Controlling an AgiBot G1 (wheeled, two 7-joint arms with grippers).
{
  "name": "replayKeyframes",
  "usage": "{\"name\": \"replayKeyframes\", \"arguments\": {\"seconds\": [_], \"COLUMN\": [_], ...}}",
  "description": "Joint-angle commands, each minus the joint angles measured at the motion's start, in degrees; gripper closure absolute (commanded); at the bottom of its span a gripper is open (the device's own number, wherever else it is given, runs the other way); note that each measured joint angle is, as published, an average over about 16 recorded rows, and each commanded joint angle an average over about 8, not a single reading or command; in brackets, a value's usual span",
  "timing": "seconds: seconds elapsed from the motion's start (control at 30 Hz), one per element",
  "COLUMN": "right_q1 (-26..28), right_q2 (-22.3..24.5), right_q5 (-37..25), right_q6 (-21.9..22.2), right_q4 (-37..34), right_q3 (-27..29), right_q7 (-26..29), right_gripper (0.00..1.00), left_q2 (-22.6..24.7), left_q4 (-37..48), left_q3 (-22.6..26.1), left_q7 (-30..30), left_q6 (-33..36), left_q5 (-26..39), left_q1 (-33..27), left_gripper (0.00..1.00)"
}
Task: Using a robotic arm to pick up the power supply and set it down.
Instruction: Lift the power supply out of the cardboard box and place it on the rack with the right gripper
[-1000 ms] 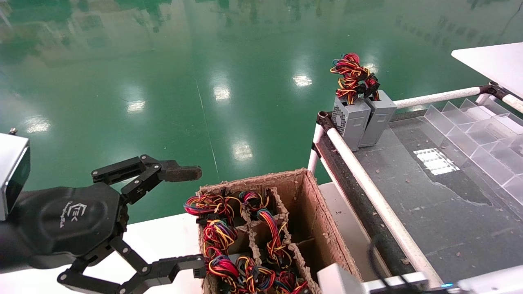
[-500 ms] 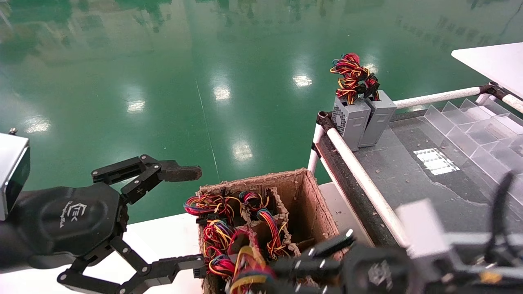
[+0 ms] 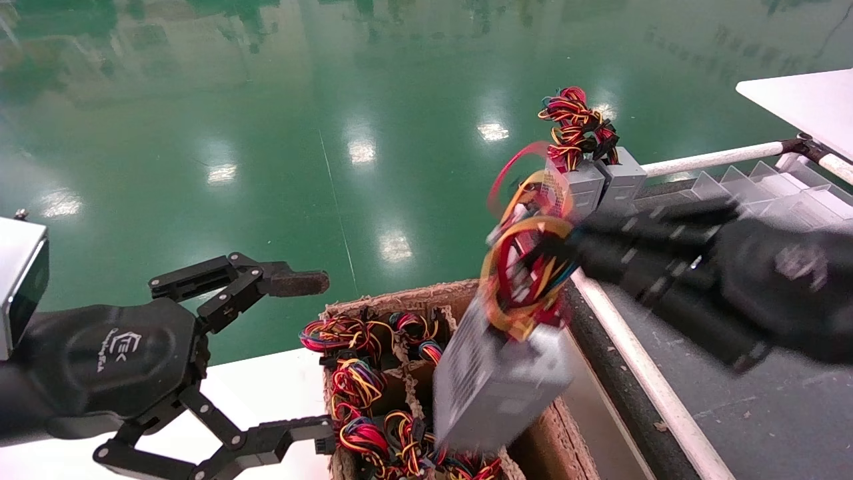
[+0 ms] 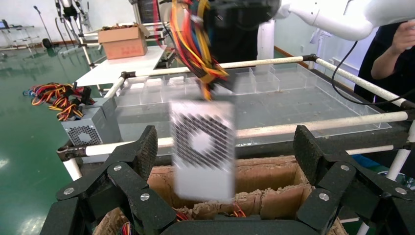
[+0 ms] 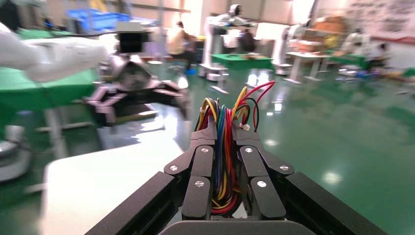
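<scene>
The power supply (image 3: 493, 380) is a grey metal box hanging tilted above the right side of the cardboard box, blurred. Its honeycomb fan grille (image 4: 201, 139) faces the left wrist view. Loose red, yellow and blue wires (image 3: 526, 267) loop from its upper end. My right gripper (image 3: 566, 257) reaches in from the right and is shut on those wires (image 5: 224, 147), with the strands pinched between its fingers (image 5: 203, 156). The box body hangs below the grip, out of the right wrist view. My left gripper (image 3: 318, 360) stays open at the lower left, holding nothing.
The cardboard box (image 3: 493, 293) has dividers and several coloured wire bundles (image 3: 353, 380) in its cells. Two grey boxes with knotted bundles (image 3: 600, 190) stand at the corner of the dark table. A white rail (image 3: 626, 333) edges it. Clear plastic dividers (image 3: 786, 193) lie far right.
My right gripper rose out of the cardboard box and swung up and to the right, lifting the power supply by its wires. The left arm has not moved.
</scene>
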Motion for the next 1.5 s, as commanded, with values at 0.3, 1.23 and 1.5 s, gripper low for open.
{"name": "replayKeyframes", "arguments": {"seconds": [0.3, 1.23, 1.5], "right_q1": [5.2, 5.5, 12.9], "right_q2": [4.3, 8.4, 3.6], "right_q5": [-4.5, -11.0, -17.0], "right_q6": [0.0, -4.2, -4.0], "right_q4": [-10.6, -33.1, -36.1], "right_q3": [1.6, 0.1, -3.5], "right_q7": [-5.0, -12.3, -12.3], "right_gripper": [1.00, 1.00, 1.00], "left_q2": [0.0, 0.0, 0.0], "left_q4": [0.0, 0.0, 0.0], "left_q3": [0.0, 0.1, 0.1], "left_q7": [0.0, 0.0, 0.1], "left_q6": [0.0, 0.0, 0.0], "left_q5": [0.0, -0.1, -0.1], "left_q1": [0.0, 0.0, 0.0], "left_gripper": [0.00, 0.00, 0.00]}}
